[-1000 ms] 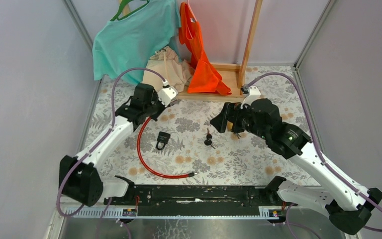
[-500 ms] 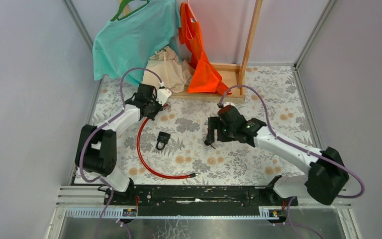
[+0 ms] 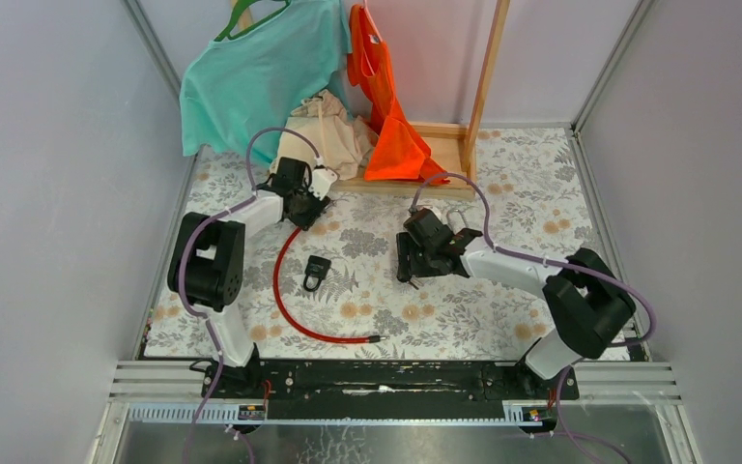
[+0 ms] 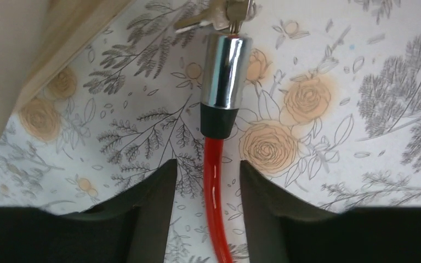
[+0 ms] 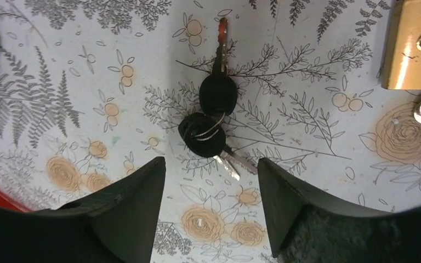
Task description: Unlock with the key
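My right fingers (image 5: 137, 203) are spread. The keys (image 5: 211, 118) lie mid-table, centred just ahead of the tips, long axis square to my closing line. My left fingers (image 4: 153, 197), also spread, straddle the cable (image 4: 216, 186) toward the far-left corner.

No readable text, no labels, brands, numbers or signs visible

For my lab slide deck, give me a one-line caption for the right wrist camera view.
Open jaws poised above three ringed black-headed keys on floral tablecloth, brass padlock at upper right.
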